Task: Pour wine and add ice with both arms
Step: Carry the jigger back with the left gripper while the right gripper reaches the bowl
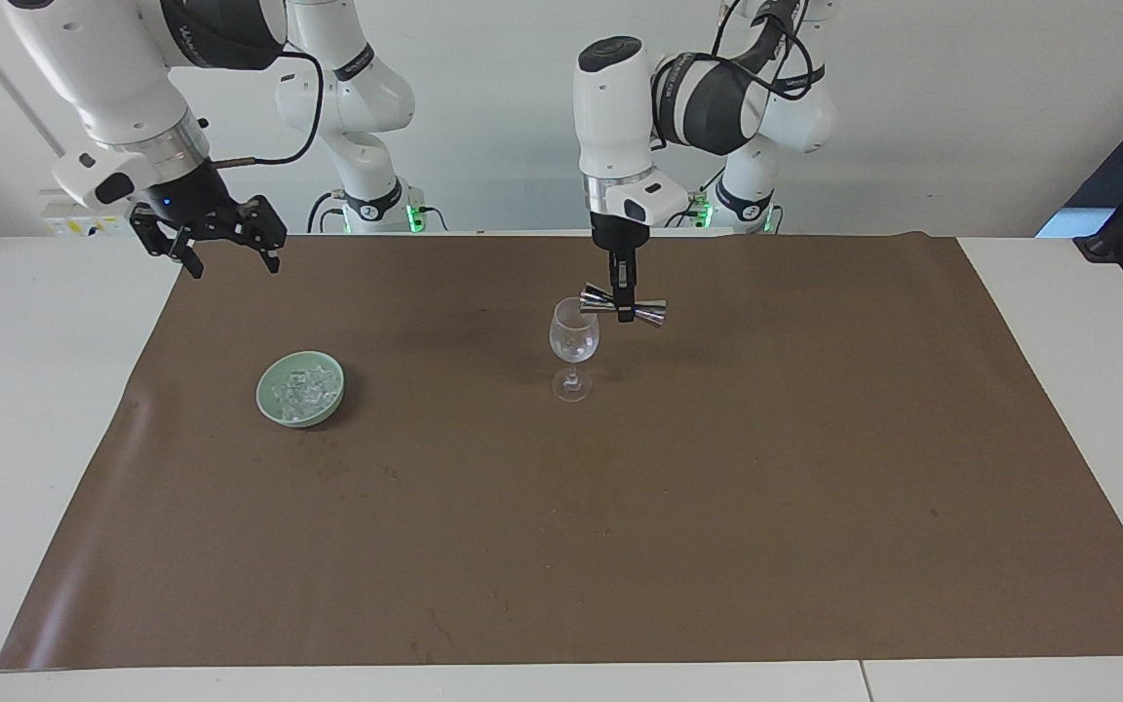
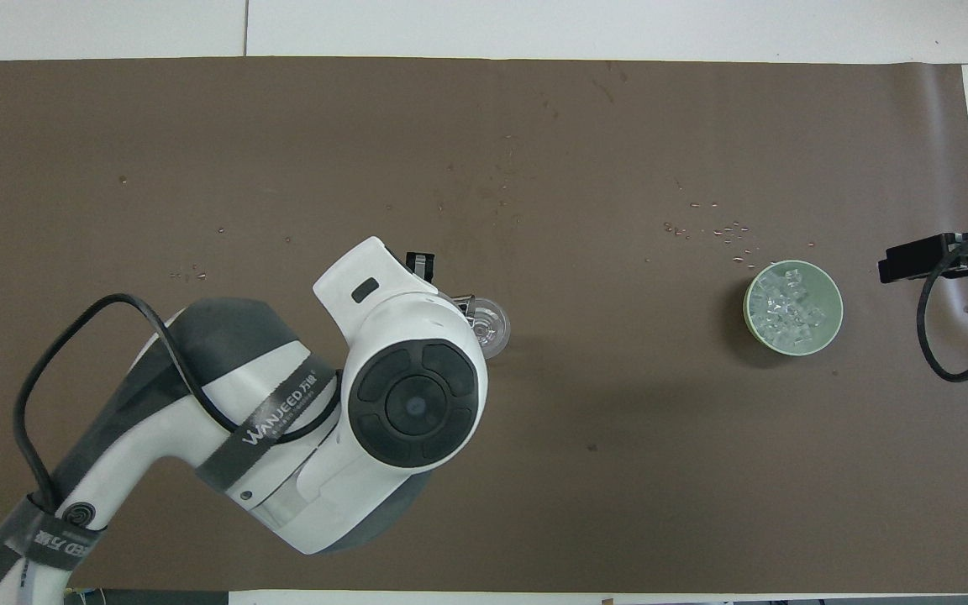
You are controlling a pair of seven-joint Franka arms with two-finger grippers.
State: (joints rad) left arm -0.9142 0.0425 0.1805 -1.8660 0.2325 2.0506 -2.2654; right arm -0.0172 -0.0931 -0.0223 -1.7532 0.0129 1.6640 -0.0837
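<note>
Two white jointed arms, glossy shells with dark grey joint patches and black cables, over a matte brown mat [image 1: 620, 507] covering most of the white table [image 1: 25, 439]. On the left arm's dark band, readable in the overhead view: "WANJEED" (plus a few characters not legible). Left gripper [image 1: 625, 310] hanging straight down above the mat, just beside the rim of the wine glass [image 1: 573, 343], fingertips pinched on the narrow waist of a polished metal jigger [image 1: 625, 310]. Jigger: double-cone hourglass shape, long axis lying nearly level, one mouth at the glass rim, the other pointing toward the left arm's end of the table and dipping slightly. Right gripper [image 1: 227, 249] raised over the mat's edge at the right arm's end, fingers spread wide, holding nothing. Wine glass: clear, stemmed, upright on its round foot near the mat's middle. Pale green bowl [image 1: 269, 385], round, smooth and shallow, on the mat toward the right arm's end, well apart from the glass. Ice [image 1: 305, 392] heaped inside that bowl: small clear glassy cubes.
</note>
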